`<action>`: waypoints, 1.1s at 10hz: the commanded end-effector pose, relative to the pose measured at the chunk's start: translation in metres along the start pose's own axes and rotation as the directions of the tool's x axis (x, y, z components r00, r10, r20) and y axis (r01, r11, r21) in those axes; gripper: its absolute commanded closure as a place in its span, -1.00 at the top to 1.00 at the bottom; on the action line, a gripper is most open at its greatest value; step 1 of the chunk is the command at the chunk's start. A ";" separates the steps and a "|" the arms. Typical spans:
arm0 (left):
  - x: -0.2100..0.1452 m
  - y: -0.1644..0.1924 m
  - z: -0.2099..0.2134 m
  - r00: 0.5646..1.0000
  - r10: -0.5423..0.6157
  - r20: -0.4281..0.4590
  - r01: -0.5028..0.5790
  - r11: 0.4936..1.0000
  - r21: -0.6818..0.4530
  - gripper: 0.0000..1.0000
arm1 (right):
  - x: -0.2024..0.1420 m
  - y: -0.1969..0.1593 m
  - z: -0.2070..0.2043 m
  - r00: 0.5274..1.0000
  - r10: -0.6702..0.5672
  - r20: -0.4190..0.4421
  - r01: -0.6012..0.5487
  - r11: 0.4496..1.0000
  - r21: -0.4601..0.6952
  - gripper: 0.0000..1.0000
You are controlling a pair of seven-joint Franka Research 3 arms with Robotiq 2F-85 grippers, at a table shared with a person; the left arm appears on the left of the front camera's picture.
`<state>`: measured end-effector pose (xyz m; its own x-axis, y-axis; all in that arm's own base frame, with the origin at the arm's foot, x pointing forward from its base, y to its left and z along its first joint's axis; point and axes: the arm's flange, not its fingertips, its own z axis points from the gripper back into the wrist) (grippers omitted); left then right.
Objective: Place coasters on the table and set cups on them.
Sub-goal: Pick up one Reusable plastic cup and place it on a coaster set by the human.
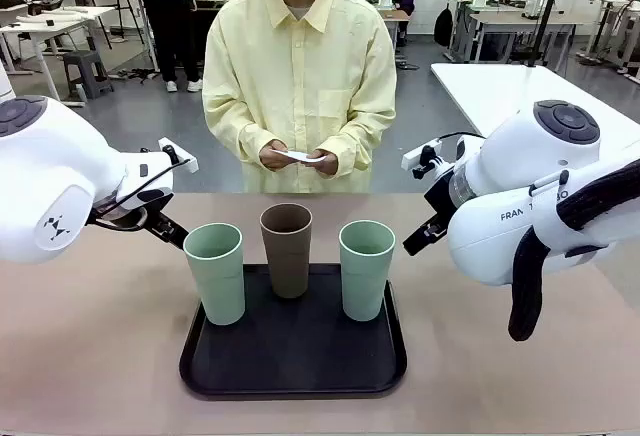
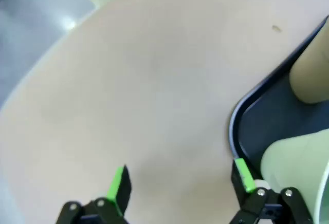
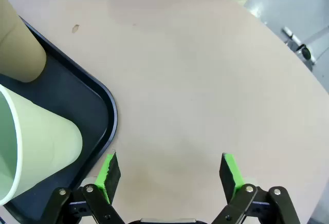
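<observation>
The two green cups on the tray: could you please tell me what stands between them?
In the front view, the brown cup stands between the left green cup and the right green cup, set a little farther back on the black tray.

Three cups stand upright on the black tray [image 1: 293, 366] — the brown cup [image 1: 287, 249] at twelve o'clock, one mint cup [image 1: 215, 271] at ten, the other mint cup [image 1: 366, 268] at two. Past the table [image 1: 90, 356], at twelve o'clock, a person [image 1: 300, 66] holds the white coasters [image 1: 300, 156].
</observation>
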<state>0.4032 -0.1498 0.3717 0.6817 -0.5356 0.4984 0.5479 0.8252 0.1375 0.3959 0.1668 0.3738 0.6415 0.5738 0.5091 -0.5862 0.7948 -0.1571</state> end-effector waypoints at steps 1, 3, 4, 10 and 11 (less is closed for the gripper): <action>0.000 0.000 0.000 1.000 0.000 0.000 0.000 1.000 0.000 1.00 | 0.000 0.000 0.000 1.000 0.000 0.000 0.000 1.000 0.000 1.00; 0.000 0.000 0.000 1.000 0.000 0.000 0.000 1.000 0.000 1.00 | 0.000 0.000 0.000 1.000 0.000 0.000 0.000 1.000 0.000 1.00; 0.000 0.000 0.000 1.000 0.000 0.000 0.000 1.000 0.000 1.00 | 0.000 0.000 0.000 1.000 0.000 0.000 0.000 1.000 0.000 1.00; 0.000 0.000 0.000 1.000 0.000 0.000 0.000 1.000 0.000 1.00 | 0.000 0.000 0.000 1.000 0.000 0.000 0.000 1.000 0.000 1.00; 0.000 0.000 0.000 1.000 0.000 0.000 0.000 1.000 0.000 1.00 | 0.000 0.000 0.000 1.000 0.000 0.000 0.000 1.000 0.000 1.00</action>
<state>0.4032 -0.1498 0.3717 0.6817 -0.5356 0.4984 0.5479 0.8252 0.1375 0.3960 0.1668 0.3738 0.6416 0.5738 0.5091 -0.5861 0.7948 -0.1572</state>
